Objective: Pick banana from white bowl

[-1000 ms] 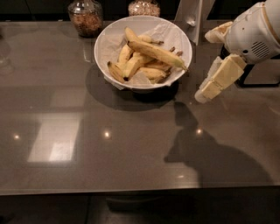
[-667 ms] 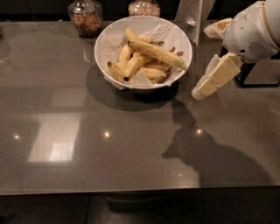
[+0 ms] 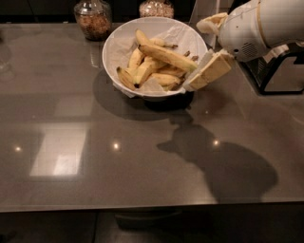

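Observation:
The white bowl [image 3: 108, 47] stands at the back middle of the dark table, lined with crumpled white paper and holding several bananas. The banana [image 3: 167, 56], the longest one, lies on top of the pile, running from upper left to lower right. My gripper [image 3: 194, 57] is at the bowl's right rim, open, with one cream finger [image 3: 210, 72] against the rim's lower right and the other finger [image 3: 212, 22] higher, behind the rim. It holds nothing.
Two glass jars with brown contents stand behind the bowl, one at the left [image 3: 93, 18] and one at the middle [image 3: 156, 8]. A black frame [image 3: 278, 71] stands at the right edge, behind my arm. The glossy table surface [image 3: 118, 166] stretches towards the front.
My gripper has moved left, from beside the bowl to its right rim. The bowl and bananas have not moved.

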{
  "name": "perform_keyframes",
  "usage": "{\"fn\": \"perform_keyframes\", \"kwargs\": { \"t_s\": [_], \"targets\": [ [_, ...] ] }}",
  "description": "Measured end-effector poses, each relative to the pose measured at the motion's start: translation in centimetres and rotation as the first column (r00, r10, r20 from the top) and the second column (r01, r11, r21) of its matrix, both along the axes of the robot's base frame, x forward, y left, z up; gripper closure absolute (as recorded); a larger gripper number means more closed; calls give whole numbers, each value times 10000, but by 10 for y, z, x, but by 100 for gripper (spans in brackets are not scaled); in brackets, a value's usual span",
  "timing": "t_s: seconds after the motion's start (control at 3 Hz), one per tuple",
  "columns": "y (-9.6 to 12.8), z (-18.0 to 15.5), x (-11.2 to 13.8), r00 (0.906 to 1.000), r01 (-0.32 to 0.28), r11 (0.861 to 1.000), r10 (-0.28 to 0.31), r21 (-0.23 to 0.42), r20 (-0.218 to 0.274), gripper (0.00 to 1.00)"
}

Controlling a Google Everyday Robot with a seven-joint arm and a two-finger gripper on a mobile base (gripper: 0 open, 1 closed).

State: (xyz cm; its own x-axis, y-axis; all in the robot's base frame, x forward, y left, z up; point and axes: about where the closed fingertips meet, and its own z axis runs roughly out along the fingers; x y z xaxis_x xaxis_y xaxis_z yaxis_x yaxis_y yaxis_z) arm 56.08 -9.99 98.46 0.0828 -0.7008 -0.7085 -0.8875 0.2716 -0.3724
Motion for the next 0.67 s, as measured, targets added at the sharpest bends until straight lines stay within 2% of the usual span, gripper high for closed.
{"fn": "perform_keyframes", "kwargs": {
  "t_s": [0.67],
  "targets": [
    [27,-16,40,9986,-515,9978,511,419,114,48]
  ]
}}
